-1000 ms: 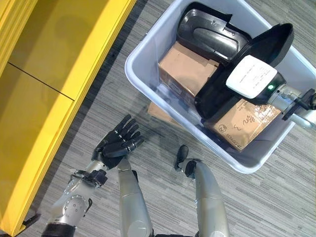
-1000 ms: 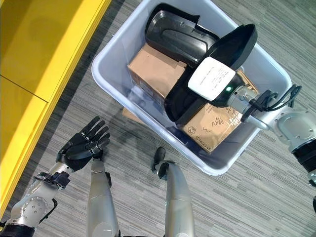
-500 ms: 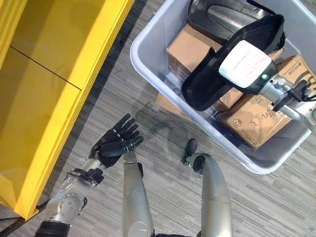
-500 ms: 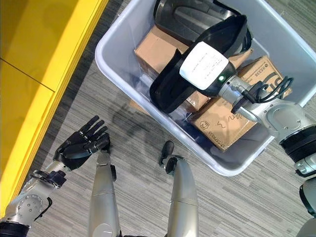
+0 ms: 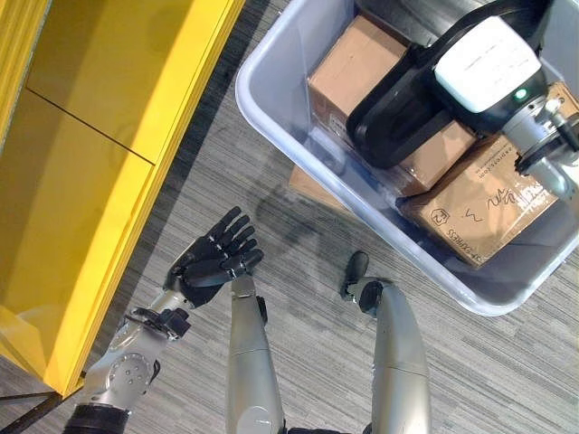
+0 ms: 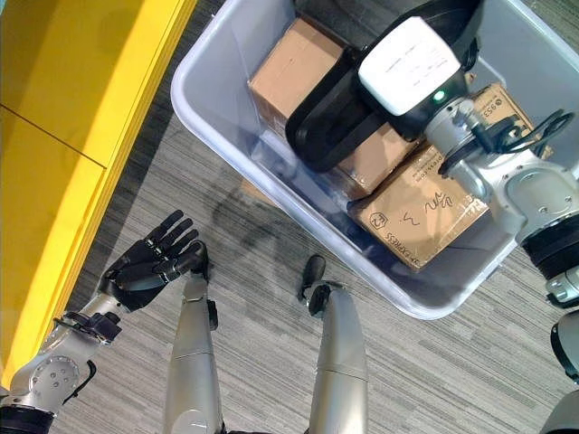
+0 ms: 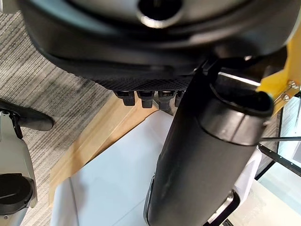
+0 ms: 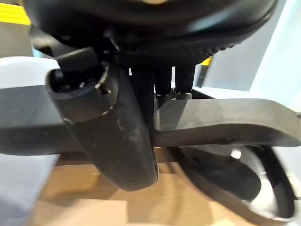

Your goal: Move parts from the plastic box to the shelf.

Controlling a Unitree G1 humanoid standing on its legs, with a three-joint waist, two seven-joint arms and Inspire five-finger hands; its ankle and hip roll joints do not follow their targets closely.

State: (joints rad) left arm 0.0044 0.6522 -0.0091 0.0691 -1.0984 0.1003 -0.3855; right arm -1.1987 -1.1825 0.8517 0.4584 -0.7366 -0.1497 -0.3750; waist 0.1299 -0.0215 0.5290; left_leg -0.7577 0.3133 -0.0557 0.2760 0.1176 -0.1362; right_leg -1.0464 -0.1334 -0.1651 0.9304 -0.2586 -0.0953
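Note:
A grey plastic box [image 5: 271,117] stands on the floor with two cardboard boxes [image 5: 357,68] [image 5: 479,208] in it. My right hand [image 5: 488,63] reaches in from the right and is shut on a long curved black part [image 5: 398,108], held tilted above the cardboard. In the right wrist view its thumb [image 8: 117,132] and fingers pinch the black part's rim [image 8: 235,117]. The yellow shelf [image 5: 90,136] runs along the left. My left hand [image 5: 213,258] hovers open, palm up and holding nothing, over the floor between shelf and box.
A flat brown board [image 5: 312,190] sticks out from under the box's near wall. Striped grey carpet [image 5: 271,226] lies between the shelf and the box.
The view has shifted. My right hand has lowered the black part above the cardboard boxes and moved it a little farther in. The left hand has moved a little lower.

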